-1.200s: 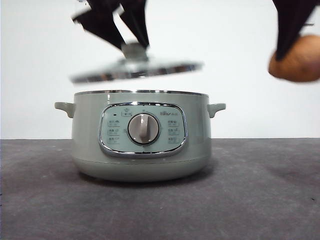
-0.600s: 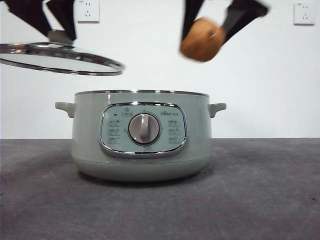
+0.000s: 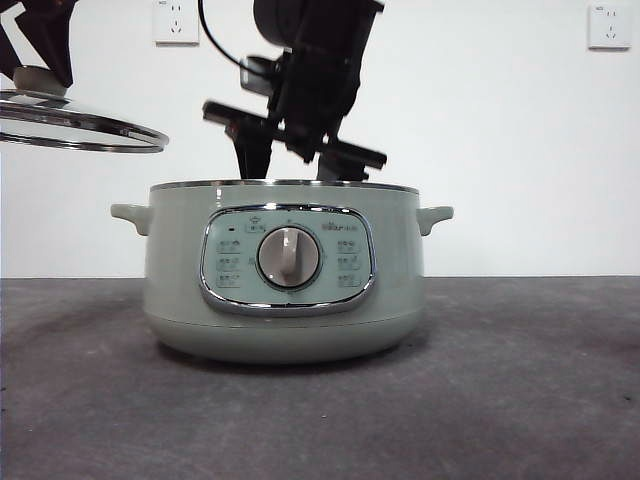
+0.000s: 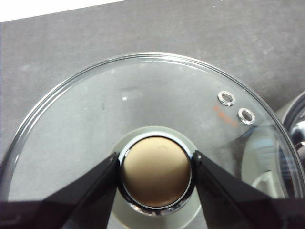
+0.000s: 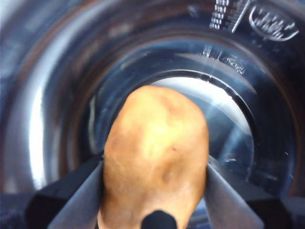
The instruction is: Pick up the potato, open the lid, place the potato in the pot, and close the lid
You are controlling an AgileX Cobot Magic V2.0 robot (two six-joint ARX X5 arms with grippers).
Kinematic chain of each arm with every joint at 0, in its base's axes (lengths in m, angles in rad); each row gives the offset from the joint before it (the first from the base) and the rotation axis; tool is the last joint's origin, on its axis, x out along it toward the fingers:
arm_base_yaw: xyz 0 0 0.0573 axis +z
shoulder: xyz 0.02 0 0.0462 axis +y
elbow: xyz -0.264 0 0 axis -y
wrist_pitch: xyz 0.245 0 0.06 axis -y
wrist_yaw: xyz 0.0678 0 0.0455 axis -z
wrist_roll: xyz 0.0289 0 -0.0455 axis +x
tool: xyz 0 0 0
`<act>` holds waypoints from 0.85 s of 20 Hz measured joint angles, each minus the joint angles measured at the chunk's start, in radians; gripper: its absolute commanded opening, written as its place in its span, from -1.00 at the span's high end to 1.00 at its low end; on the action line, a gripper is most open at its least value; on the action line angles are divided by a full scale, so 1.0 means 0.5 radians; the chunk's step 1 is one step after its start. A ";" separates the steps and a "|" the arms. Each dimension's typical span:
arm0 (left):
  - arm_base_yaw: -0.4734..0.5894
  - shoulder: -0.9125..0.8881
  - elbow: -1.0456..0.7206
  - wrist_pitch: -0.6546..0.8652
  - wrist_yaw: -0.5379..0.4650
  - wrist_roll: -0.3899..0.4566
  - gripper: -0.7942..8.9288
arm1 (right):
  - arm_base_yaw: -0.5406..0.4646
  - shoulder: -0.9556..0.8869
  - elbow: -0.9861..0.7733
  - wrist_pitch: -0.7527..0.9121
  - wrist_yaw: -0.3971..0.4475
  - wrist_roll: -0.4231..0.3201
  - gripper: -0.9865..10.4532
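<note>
- Left end effector (image 4: 155, 183) clamps the lid (image 4: 143, 105) knob, holding it aside so the pot (image 3: 280, 270) stays open.
- Right end effector (image 5: 155, 176) grips the potato (image 5: 155, 162) down inside the pot, ready for release.

Big dark gray table top (image 3: 520, 400) fills the low part of the front view; it looks a bit rough & speckled, w/ soft dark shadows on it; same gray table shows in the left wrist view (image 4: 157, 28) too, w/ a white strip along one edge. Behind it stands a plain white wall (image 3: 500, 150), meeting the table in a straight line. Two white wall plugs sit high on the wall, well apart; one plug (image 3: 176, 21) near the left side, w/ small dark holes; other plug (image 3: 610, 26) near the right edge; both are square & flat on the wall.
</note>
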 measured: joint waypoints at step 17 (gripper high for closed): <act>-0.052 0.000 0.000 -0.063 0.101 -0.001 0.85 | 0.024 -0.006 0.100 -0.246 0.002 -0.034 -0.44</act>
